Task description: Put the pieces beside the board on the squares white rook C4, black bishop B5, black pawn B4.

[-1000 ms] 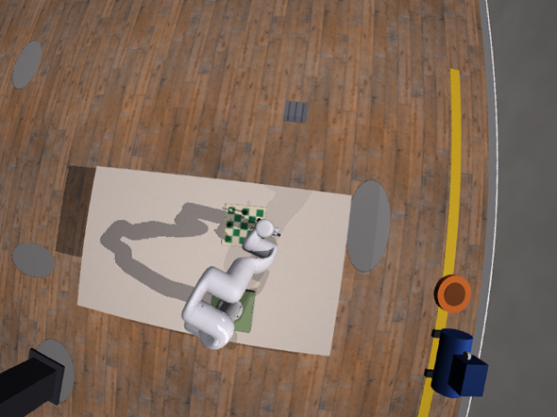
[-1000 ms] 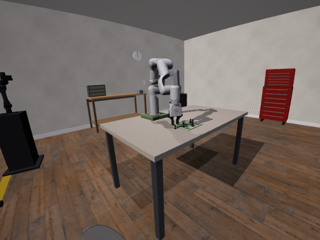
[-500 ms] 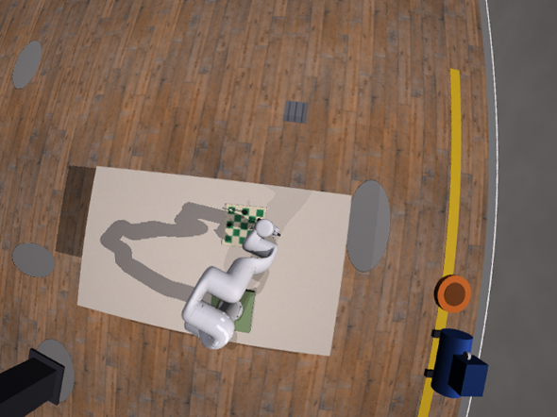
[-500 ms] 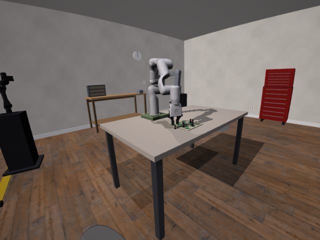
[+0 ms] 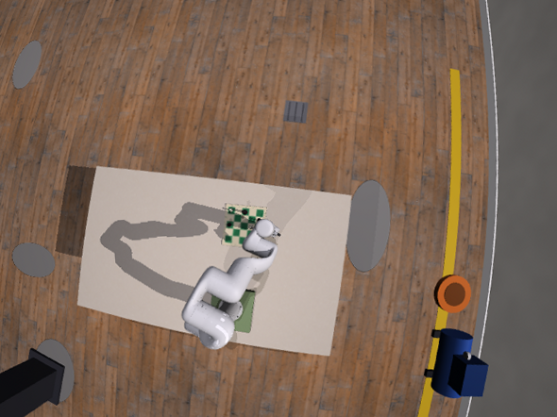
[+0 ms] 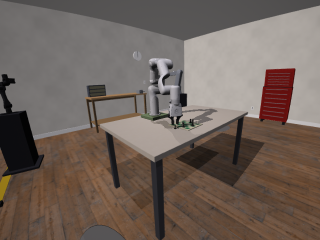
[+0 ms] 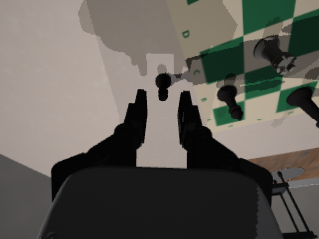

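A green and cream chessboard (image 5: 235,238) (image 6: 195,126) (image 7: 257,40) lies on the table (image 5: 140,263) (image 6: 155,139). A small black pawn (image 7: 162,84) (image 6: 175,128) stands upright on the table just off the board's edge. My gripper (image 7: 162,102) (image 6: 175,120) hangs low right over it, fingers partly apart. The pawn sits just beyond the fingertips, in line with the gap and not touched. Three black pieces (image 7: 230,99) (image 7: 271,50) (image 7: 305,100) stand on nearby squares. I cannot make out the white rook or tell the bishop apart.
The arm's green base plate (image 5: 246,315) (image 6: 152,116) sits near the board at the table's edge. A wooden side table (image 6: 113,97) and a red tool cabinet (image 6: 277,95) stand by the walls, well away.
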Motion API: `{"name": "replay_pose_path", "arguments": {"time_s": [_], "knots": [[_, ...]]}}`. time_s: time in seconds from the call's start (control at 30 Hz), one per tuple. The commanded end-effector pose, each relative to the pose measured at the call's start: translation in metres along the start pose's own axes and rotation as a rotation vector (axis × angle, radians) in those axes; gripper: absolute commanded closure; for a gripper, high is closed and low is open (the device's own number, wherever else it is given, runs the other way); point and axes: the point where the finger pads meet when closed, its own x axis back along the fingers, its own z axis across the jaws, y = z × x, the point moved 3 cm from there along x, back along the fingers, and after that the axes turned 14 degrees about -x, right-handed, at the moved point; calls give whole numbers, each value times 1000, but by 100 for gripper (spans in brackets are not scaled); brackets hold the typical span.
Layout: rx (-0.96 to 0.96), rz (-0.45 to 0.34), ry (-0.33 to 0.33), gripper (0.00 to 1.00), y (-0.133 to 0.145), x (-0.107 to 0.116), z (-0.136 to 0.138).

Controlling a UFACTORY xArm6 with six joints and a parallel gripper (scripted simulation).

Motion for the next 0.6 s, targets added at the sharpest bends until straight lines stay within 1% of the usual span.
{"name": "replay_pose_path", "arguments": {"time_s": [0.0,0.57], "knots": [[0,-4,1,66,1,2,0],[0,-4,1,66,1,-1,0]]}}
